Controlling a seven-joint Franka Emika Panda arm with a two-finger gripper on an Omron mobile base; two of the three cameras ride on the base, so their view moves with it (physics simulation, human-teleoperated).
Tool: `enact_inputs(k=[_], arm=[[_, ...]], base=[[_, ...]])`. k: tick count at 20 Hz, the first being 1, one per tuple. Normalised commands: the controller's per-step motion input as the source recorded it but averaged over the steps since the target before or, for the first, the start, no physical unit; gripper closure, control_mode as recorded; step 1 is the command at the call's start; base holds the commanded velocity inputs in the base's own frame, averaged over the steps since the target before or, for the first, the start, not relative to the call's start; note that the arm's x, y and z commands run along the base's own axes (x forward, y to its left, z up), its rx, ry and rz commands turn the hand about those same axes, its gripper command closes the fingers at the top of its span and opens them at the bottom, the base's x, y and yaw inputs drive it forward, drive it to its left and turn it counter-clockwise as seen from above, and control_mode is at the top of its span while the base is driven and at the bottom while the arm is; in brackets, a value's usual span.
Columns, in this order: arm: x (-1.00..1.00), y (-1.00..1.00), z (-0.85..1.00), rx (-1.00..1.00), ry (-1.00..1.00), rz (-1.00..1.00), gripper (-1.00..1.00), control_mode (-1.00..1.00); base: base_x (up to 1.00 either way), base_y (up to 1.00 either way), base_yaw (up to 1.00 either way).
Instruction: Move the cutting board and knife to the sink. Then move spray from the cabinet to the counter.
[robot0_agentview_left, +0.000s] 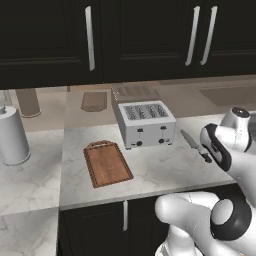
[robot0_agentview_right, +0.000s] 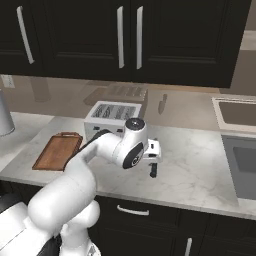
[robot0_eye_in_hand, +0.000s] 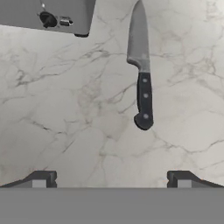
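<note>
nothing moved yet, all steps left. pincer (robot0_eye_in_hand: 111, 180) released and empty, hovering over the surface (robot0_eye_in_hand: 65, 131). knife (robot0_eye_in_hand: 141, 70) lies just ahead of it, slightly right. cutting board (robot0_agentview_left: 106, 162) well off to its left, sink (robot0_agentview_right: 240, 160) far right, empty.

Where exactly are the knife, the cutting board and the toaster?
knife (robot0_eye_in_hand: 144, 98), hand view, on its black handle.
cutting board (robot0_agentview_left: 107, 164), left base view, middle of the wooden face.
toaster (robot0_agentview_left: 148, 134), left base view, on its front panel.
</note>
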Motion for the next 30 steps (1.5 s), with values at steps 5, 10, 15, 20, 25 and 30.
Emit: enact_inputs(k=[5, 10, 15, 20, 25, 30], arm=[[0.25, -0.17, -0.28, 0.0, 0.04, 0.0, -1.0, -1.0], [0.32, -0.24, -0.23, 0.0, 0.0, 0.0, -1.0, -1.0], [0.36, -0.22, -0.26, 0.0, 0.0, 0.0, -1.0, -1.0], [0.37, -0.06, -0.24, 0.0, 0.0, 0.0, -1.0, -1.0], [0.36, 0.0, -0.26, 0.0, 0.0, 0.0, -1.0, -1.0], [0.33, 0.0, -0.22, 0.0, 0.0, 0.0, -1.0, -1.0]], base=[[0.0, 0.0, 0.0], [0.0, 0.0, 0.0], [0.0, 0.0, 0.0], [0.0, 0.0, 0.0], [0.0, 0.0, 0.0], [0.0, 0.0, 0.0]])
